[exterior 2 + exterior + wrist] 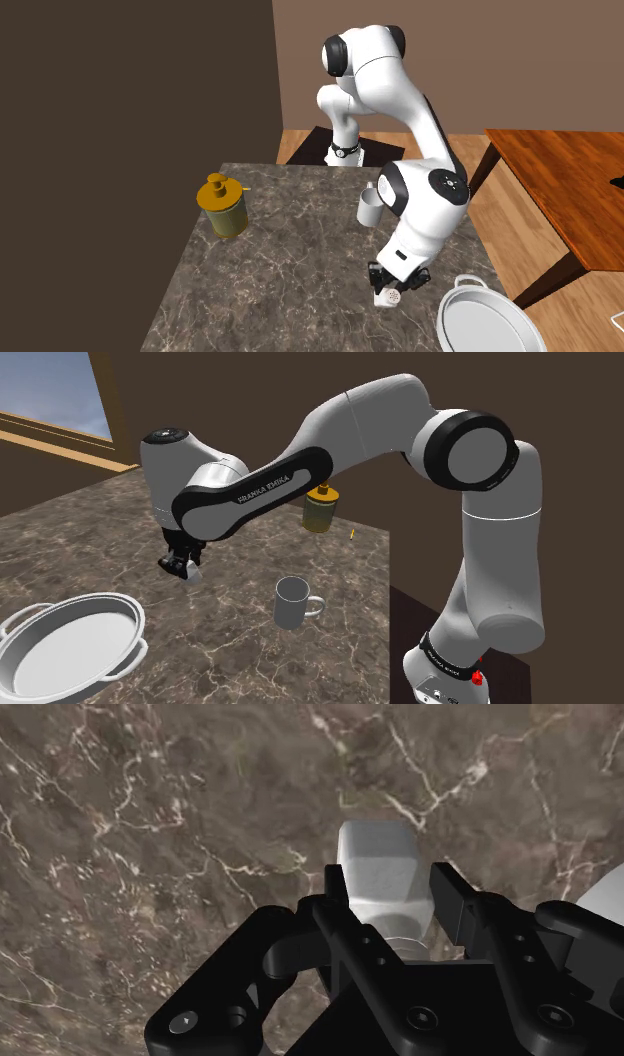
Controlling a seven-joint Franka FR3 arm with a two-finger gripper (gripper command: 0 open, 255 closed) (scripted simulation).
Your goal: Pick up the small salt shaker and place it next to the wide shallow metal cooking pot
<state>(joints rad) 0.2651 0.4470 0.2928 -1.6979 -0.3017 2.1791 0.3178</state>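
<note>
Shaker (378, 869), white, is pinched between the two black fingers (452, 904) of the gripper (391, 889), one on each side. I cannot tell whether its base touches the marble counter (100, 542). In the shoulder view it hangs left of centre, apart from the white pan (70, 647) in the lower left corner. A white mug (291, 602) stands low at centre, and a yellow jar (322, 510) stands beyond it, above centre.
</note>
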